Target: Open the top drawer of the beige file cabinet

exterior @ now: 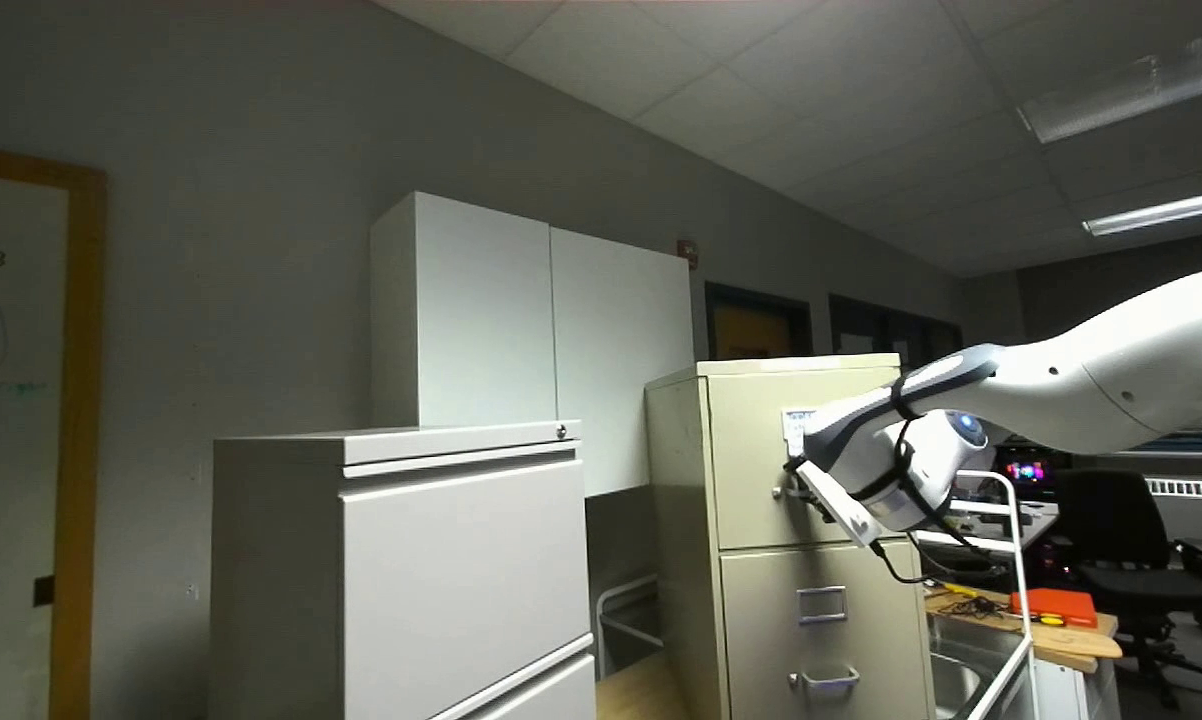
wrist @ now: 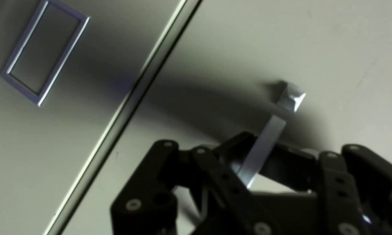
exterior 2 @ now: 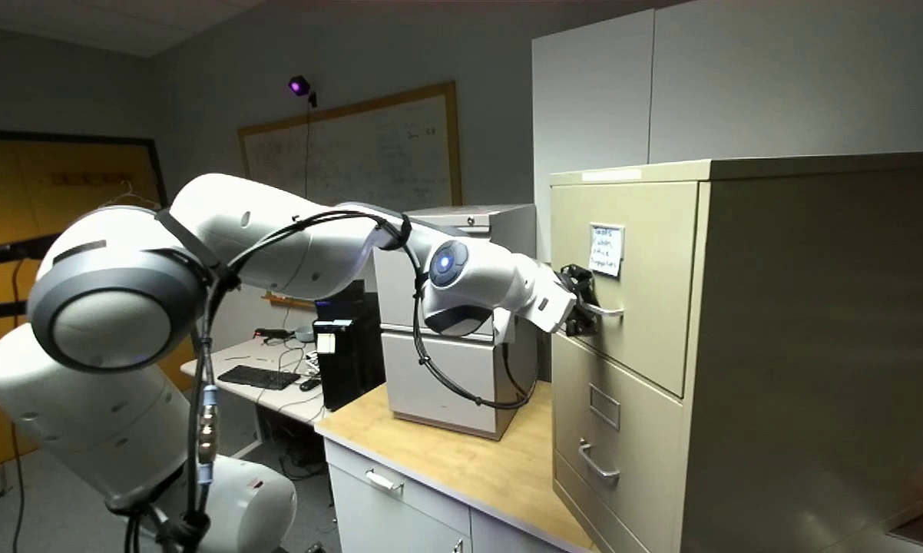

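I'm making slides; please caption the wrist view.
End effector closed on the handle of the top drawer, a small metal knob nearby.

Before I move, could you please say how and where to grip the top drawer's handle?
I'd grip the handle at mid-length from the front, pinching from above and below: it runs level and juts from the top drawer.

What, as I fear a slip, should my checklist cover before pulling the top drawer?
1. Correct target: ok. The gripper is at the top drawer of the beige file cabinet.
2. Drawer shut: ok. Its front looks flush in both exterior views.
3. Handle between the fingers: ok, by the wrist view.
4. Grip firmness: cannot tell.
5. Small metal piece by the handle, whether it needs pressing: cannot tell.
6. Drawer's path: ok. The arm stands in front and would probably have to retreat with it.
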Controlling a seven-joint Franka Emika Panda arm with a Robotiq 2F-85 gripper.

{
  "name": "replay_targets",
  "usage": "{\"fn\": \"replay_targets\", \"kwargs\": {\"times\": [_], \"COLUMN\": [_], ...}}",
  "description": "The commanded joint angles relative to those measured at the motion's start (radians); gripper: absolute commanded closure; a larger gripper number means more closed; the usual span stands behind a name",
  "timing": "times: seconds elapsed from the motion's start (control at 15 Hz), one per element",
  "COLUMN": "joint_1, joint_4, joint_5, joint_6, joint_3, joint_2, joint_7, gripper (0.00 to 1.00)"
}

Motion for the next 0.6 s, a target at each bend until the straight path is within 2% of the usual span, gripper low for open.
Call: {"fn": "replay_targets", "kwargs": {"times": [0.0, 0.2, 0.53], "joint_1": [-0.183, -0.314, -0.422], "joint_4": [-0.151, -0.194, -0.273], "joint_5": [-0.044, -0.075, -0.101], "joint_6": [-0.046, -0.070, -0.086], "joint_3": [0.220, 0.337, 0.442], "joint_2": [-0.072, -0.102, -0.178], "joint_7": [0.022, 0.042, 0.083], "gripper": [1.00, 1.00, 1.00]}}
